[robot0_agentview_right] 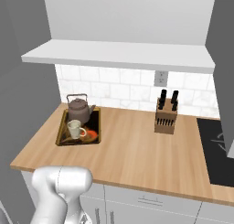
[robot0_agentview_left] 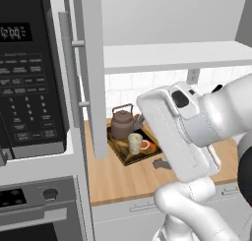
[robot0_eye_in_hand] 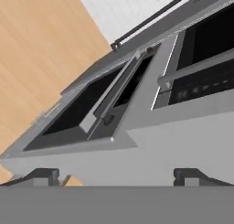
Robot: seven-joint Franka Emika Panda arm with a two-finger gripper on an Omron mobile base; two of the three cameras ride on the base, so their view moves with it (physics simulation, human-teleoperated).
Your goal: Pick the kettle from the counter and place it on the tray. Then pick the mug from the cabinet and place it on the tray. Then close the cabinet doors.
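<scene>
Hand view, end effector (robot0_eye_in_hand: 117, 175) spread wide — empty; base views, kettle (robot0_agentview_left: 123, 121) and mug (robot0_agentview_left: 135, 143) on tray (robot0_agentview_left: 124, 155), close together.

kettle (robot0_agentview_left: 123, 123): dull brown-grey metal | mug (robot0_agentview_left: 135, 143): cream ceramic | counter (robot0_agentview_right: 137, 150): matt wood

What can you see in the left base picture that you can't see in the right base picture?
The left base view alone has the black microwave, the oven panel below it, and an open grey cabinet door with its silver bar handle.

The right base view alone has the knife block and the black cooktop.

Both share the wooden counter, where the tray carries the kettle and the mug, plus the pale cabinet shelf above and the tiled wall behind.
</scene>
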